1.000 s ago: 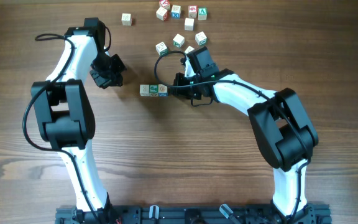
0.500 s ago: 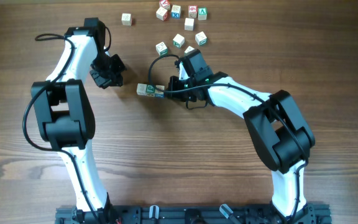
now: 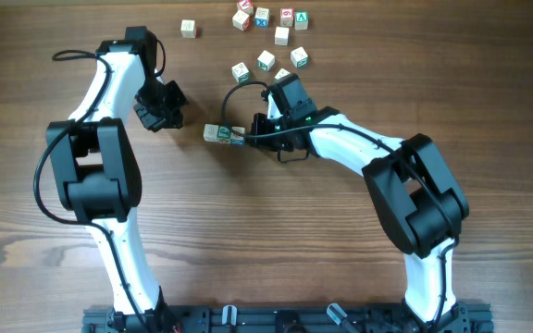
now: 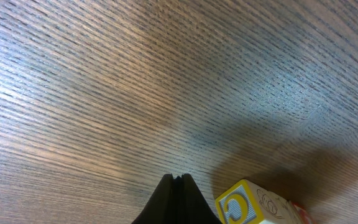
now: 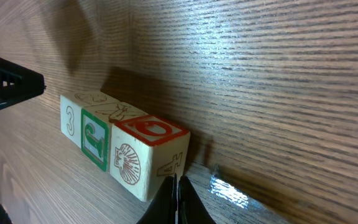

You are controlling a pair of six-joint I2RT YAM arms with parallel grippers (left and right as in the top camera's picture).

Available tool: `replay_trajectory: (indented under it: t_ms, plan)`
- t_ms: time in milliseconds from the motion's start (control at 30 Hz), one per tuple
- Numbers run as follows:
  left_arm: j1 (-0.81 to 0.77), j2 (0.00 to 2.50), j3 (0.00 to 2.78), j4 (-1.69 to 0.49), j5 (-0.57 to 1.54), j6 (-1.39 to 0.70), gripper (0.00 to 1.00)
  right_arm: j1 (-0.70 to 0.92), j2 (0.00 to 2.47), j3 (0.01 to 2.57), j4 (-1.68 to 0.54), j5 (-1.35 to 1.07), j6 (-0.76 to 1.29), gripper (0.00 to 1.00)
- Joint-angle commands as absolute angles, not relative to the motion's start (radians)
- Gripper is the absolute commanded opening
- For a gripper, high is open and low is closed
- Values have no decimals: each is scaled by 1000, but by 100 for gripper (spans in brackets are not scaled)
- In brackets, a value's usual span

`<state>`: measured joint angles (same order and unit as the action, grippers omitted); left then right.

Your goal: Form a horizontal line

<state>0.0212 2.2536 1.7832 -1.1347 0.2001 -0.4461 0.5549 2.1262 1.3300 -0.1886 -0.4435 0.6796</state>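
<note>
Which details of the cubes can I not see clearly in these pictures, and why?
- Overhead: the right gripper covers the right end of the three-cube row; contact cannot be judged.
- Overhead: marks on the loose cubes are too small to read.
- Left wrist: the bottom edge cuts off the yellow-marked cube.
- Right wrist: the row hides its own far faces.

Brown wood-grain table, pale sheen in places
</note>
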Motion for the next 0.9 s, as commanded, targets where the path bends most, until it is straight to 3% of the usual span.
replay_trajectory:
  t_ms: [0, 867]
  plan:
    - [17, 2270, 1786, -1138, 213, -423, 4, 553, 2152, 1321, -169, -425, 682, 5]
    - [17, 2270, 1786, -1138, 213, -423, 4, 553, 2152, 1321, -117, -404, 683, 4]
